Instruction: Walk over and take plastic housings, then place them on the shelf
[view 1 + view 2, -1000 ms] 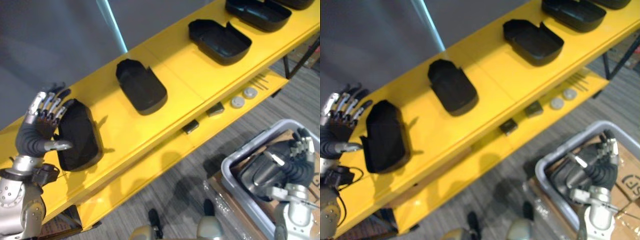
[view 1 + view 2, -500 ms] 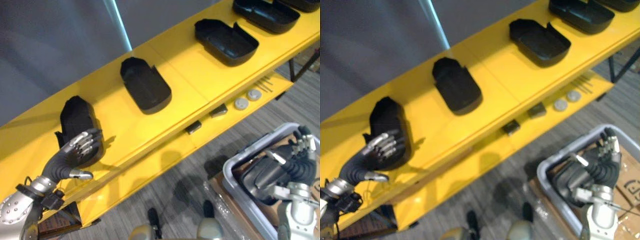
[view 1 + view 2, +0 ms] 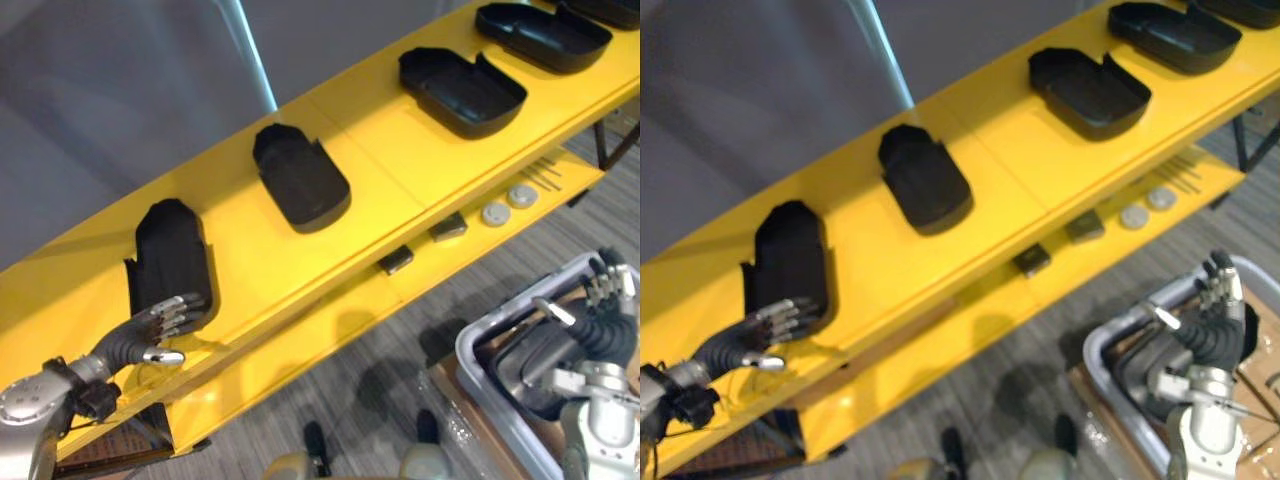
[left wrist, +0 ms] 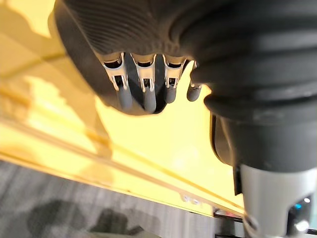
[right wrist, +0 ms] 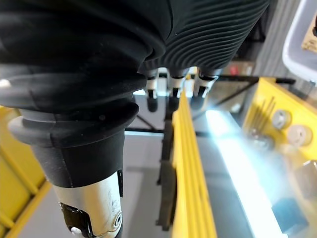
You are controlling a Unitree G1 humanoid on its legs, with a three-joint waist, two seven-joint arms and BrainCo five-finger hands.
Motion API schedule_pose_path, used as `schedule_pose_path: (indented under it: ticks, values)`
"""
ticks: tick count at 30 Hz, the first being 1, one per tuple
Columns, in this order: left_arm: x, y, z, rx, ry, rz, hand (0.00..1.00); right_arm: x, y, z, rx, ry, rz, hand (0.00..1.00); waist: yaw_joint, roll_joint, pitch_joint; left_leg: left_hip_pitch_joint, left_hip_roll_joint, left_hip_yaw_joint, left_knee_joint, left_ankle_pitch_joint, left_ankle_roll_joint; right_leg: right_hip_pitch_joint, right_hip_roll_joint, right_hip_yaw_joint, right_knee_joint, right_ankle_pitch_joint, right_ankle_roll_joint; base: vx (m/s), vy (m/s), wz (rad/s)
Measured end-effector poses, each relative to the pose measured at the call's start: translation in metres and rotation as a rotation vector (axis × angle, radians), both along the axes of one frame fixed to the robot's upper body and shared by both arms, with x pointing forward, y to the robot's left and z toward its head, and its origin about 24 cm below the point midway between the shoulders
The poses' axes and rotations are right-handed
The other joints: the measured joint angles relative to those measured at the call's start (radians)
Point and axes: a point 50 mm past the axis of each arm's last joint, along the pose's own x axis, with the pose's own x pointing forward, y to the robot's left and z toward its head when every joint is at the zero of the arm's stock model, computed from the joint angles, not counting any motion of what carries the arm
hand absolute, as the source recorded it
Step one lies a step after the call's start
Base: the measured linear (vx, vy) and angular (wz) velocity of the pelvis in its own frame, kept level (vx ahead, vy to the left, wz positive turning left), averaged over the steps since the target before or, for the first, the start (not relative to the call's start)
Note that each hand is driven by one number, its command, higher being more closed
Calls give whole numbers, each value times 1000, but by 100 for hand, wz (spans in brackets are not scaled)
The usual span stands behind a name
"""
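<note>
On yellow shelf (image 3: 400, 150), leftmost housing (image 3: 170, 262) lies flat; my left robot hand (image 3: 150, 335) relaxed, spread at its near end. Right robot hand (image 3: 603, 325) straight, unclenched above next housing (image 3: 525, 362) in grey bin (image 3: 475, 345): wrap rim firmly before lifting.

row of black housings (image 3: 925, 180) on the yellow shelf (image 3: 1010, 170), left hand (image 3: 740, 343) beside the nearest

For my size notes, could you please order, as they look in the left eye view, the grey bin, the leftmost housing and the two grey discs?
1. grey bin, though cut off and nearer the camera.
2. leftmost housing.
3. grey discs: the two look alike, unranked.
</note>
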Motion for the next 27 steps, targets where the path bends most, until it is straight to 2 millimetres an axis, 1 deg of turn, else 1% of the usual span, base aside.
schedule_pose_path:
  ticks: [4,6,9,12,16,23,27]
  values:
    - [8,0,0,31,29,-23,0,6,4,-4,18,19,27,0,-4,5,-3,6,0,11,-1,0,0,-2,0,10,0,2,1,-24,5,-7]
    - [10,4,-2,24,42,-4,0,8,7,-5,26,20,42,0,-5,7,-5,6,0,22,-1,-1,1,-10,0,23,0,5,2,-29,10,-15]
    - [14,7,-5,14,58,12,0,9,9,-6,30,25,56,0,-17,7,-5,6,0,24,0,-1,1,-11,0,24,1,6,2,-11,2,-3]
    - [16,5,-10,11,87,3,0,9,10,-6,28,26,63,0,-23,8,-5,9,1,30,0,-1,1,-13,1,29,2,7,3,-20,1,-6]
    - [13,3,-24,2,141,5,0,10,11,-6,26,29,77,0,-24,7,-5,23,3,51,-3,-2,2,-14,3,49,6,7,3,-12,2,-14]
    - [15,4,-30,1,108,69,0,10,12,-6,24,32,87,0,-23,6,-5,23,3,53,-2,-2,2,-16,3,51,9,7,3,-14,-1,0]
    - [15,6,-30,21,77,109,0,10,12,-7,25,34,94,0,-23,6,-4,23,3,53,-3,-1,1,-17,3,51,10,7,3,0,0,0]
